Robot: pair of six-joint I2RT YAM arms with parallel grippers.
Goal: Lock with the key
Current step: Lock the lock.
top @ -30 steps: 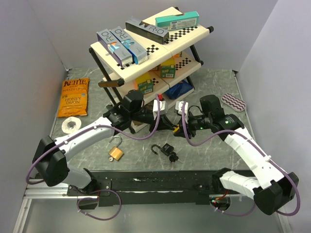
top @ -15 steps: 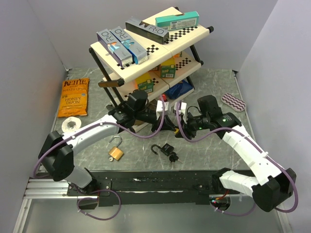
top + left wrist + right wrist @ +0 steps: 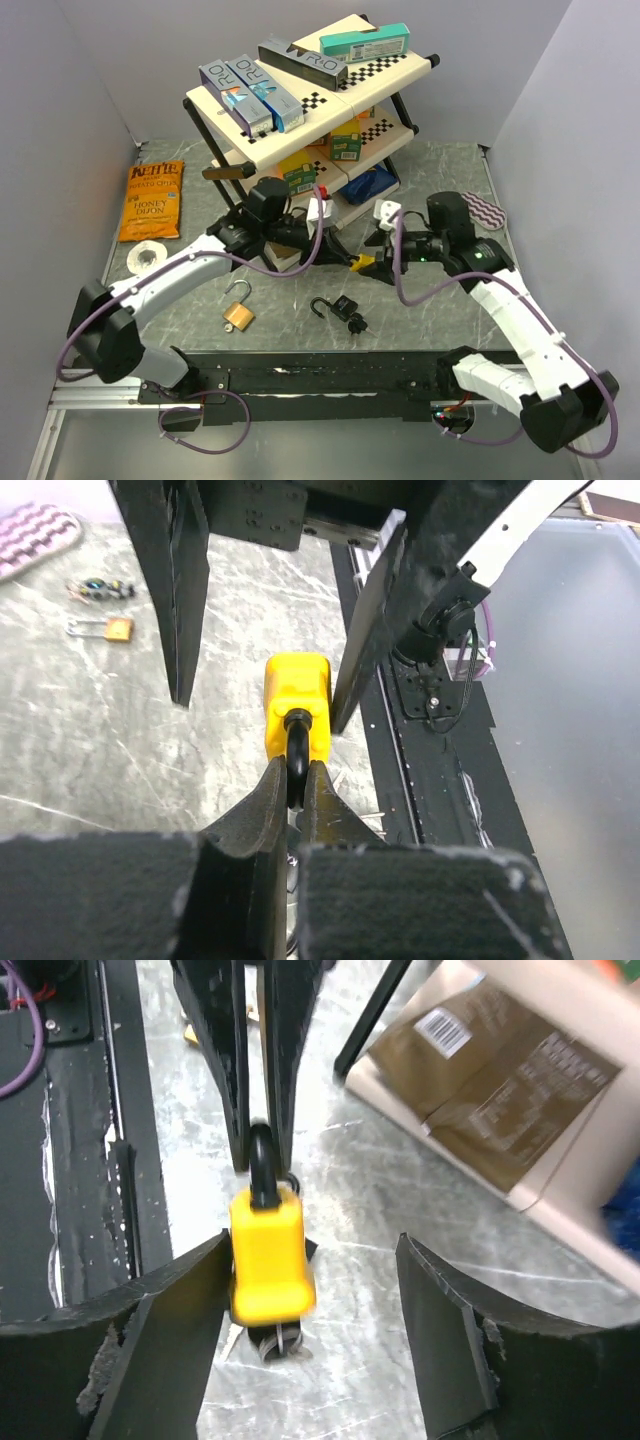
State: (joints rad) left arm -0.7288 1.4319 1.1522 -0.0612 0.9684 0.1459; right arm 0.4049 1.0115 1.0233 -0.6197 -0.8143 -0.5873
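Observation:
A yellow padlock (image 3: 270,1260) is held high above the marble table top, and my left gripper (image 3: 296,780) is shut on its black shackle (image 3: 297,748). A key on a ring (image 3: 275,1345) lies on the table below. My right gripper (image 3: 318,1260) is open around the padlock body, with its left finger close beside the body and its right finger well apart. In the top view the padlock (image 3: 365,263) sits between the left gripper (image 3: 345,257) and the right gripper (image 3: 380,250), in front of the shelf rack.
A brass padlock (image 3: 238,315) and a black padlock with keys (image 3: 342,307) lie near the front rail. The shelf rack (image 3: 400,72) with boxes stands behind. A chips bag (image 3: 152,200) and a tape roll (image 3: 147,258) lie at left, a striped pad (image 3: 482,210) at right.
The right gripper's jaws have spread apart around the padlock and its arm has pulled back a little to the right. The left gripper still holds the shackle.

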